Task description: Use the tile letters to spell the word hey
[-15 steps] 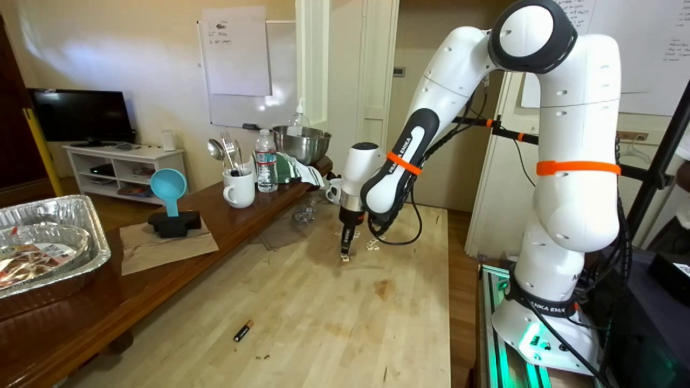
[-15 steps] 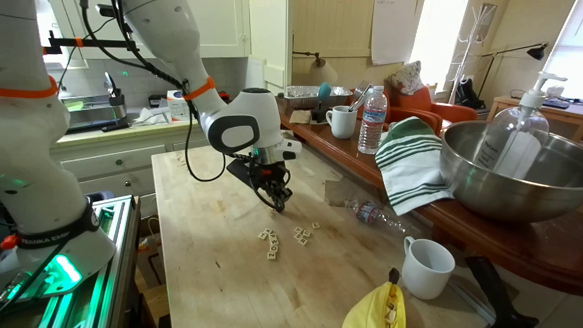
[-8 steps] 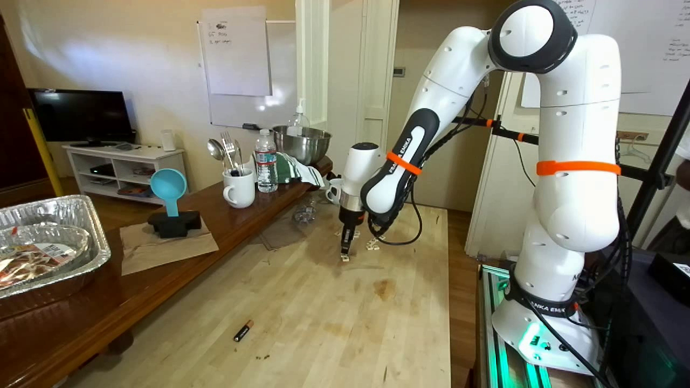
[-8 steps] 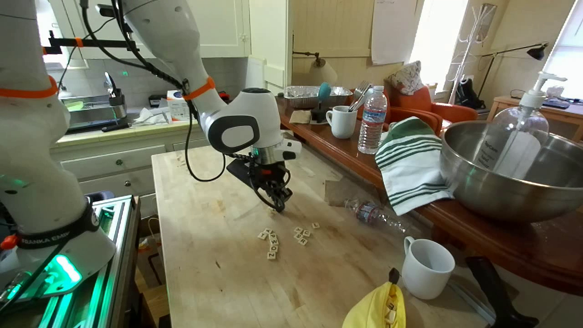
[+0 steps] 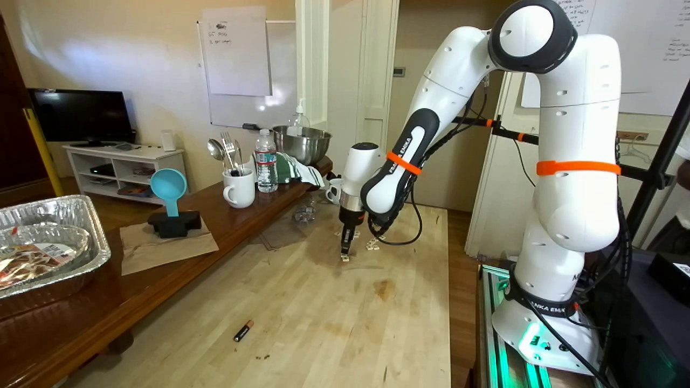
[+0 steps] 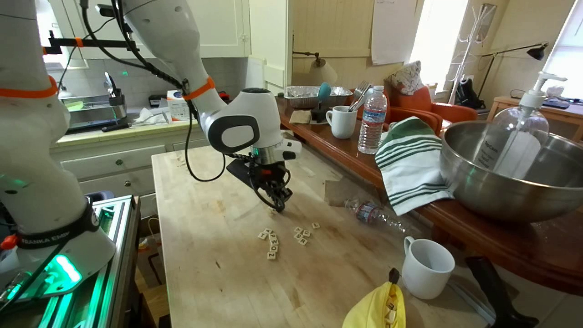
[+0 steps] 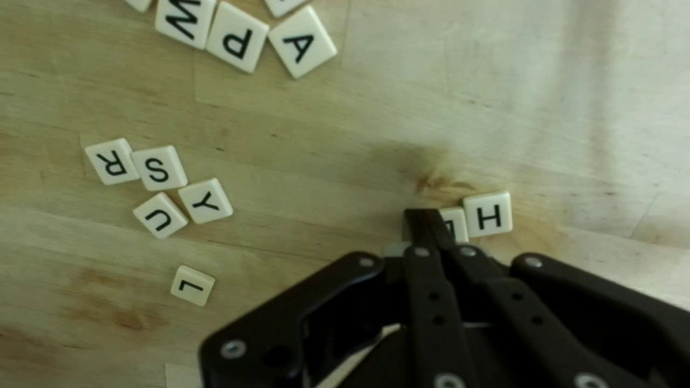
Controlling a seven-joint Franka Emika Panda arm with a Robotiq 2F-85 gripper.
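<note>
Low over the pale wooden bench [image 6: 227, 282], the tool [image 7: 426, 226] is closed up tight, its tip hiding part of a letter tile [image 7: 458, 222] I can't read. The H tile [image 7: 488, 214] sits right beside that one. Well apart, the Y tile [image 7: 206, 200] lies clustered with the R tile [image 7: 112, 161], S tile [image 7: 159, 168] and U tile [image 7: 160, 215]; the L tile [image 7: 193, 285] rests near them.

Three views of my table [image 6: 227, 282].
Exterior views look from opposite ends, sharing my arm [image 5: 579, 129]; the wrist view looks down, close over tiles [image 7: 488, 214].
</note>
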